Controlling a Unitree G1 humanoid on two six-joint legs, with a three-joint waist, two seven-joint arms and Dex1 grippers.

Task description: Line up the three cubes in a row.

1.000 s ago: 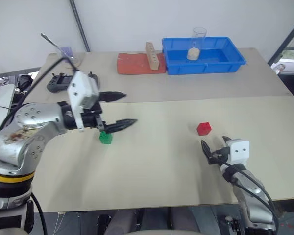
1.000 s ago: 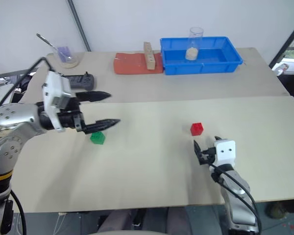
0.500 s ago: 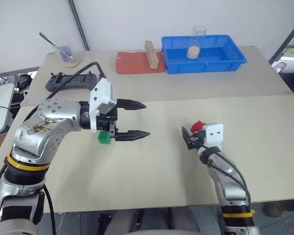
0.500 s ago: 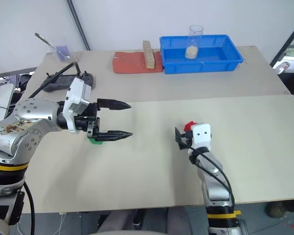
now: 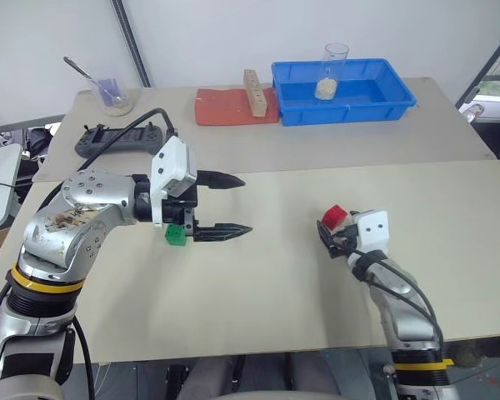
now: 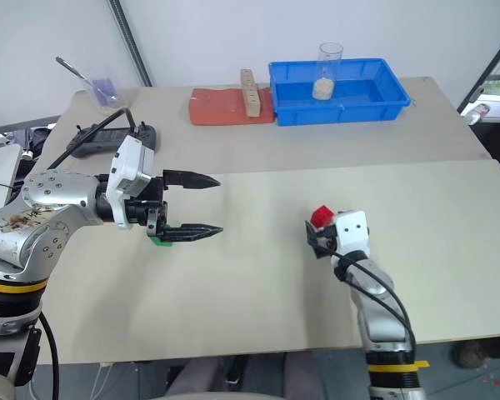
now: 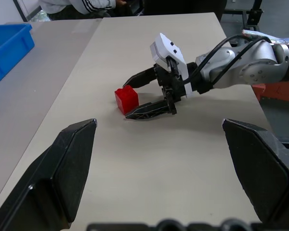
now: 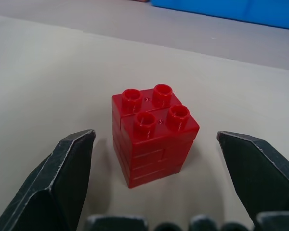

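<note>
Red cube lined up. Your right gripper (image 8: pixel 149 211) is open, straddling the red cube (image 5: pixel 334 217) at right centre; the open left gripper (image 5: pixel 230 203) hovers by the green cube (image 5: pixel 176 236). No orange-yellow cube in sight.

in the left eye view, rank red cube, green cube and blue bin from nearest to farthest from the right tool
1. Red cube, just ahead of the open right tool.
2. Green cube, far across on the robot's left, under the left tool.
3. Blue bin, at the table's far edge.
</note>
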